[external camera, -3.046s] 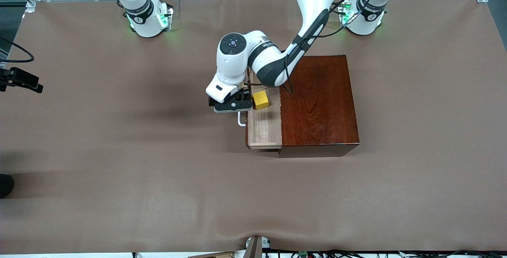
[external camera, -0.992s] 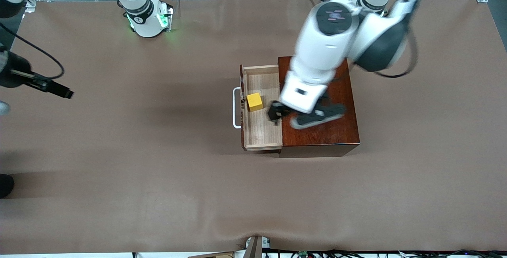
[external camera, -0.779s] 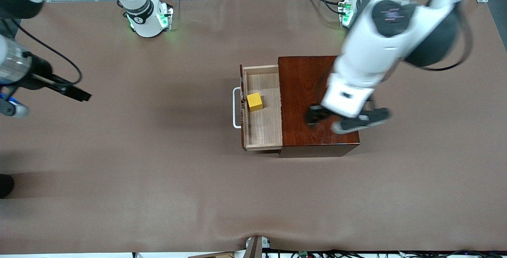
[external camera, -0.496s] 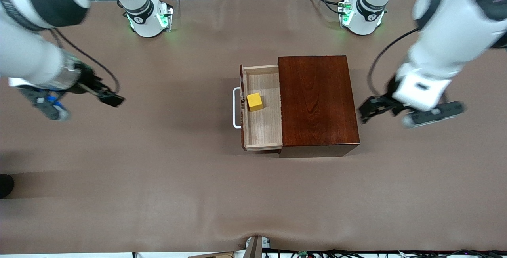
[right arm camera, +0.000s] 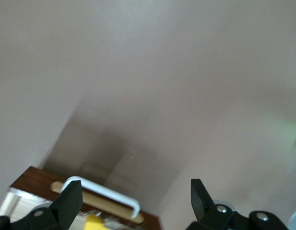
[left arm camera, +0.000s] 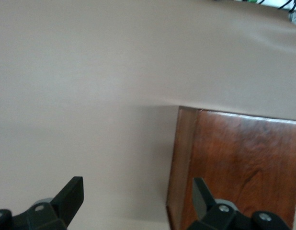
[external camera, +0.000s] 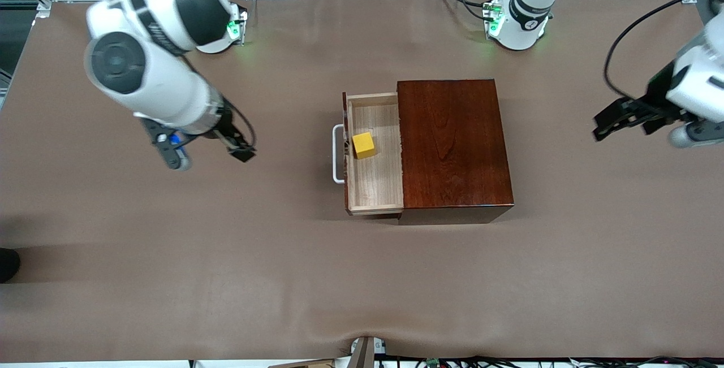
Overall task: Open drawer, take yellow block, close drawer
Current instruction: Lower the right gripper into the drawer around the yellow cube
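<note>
Drawer [external camera: 374, 153] is seen pulled open at frame centre with the yellow block [external camera: 363, 144] inside, nearer the empty, open right gripper [external camera: 209, 156] at mid-left than the equally open left gripper [external camera: 636, 122].

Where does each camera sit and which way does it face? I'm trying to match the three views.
Front view: high across the table, facing both arms; shows the open drawer with the yellow block, the right gripper and left gripper over the table.
Left wrist view: on the left arm, looking past its open fingers at the wooden box.
Right wrist view: on the right arm, looking past its open fingers at the drawer handle.
Shared: box and drawer.
</note>
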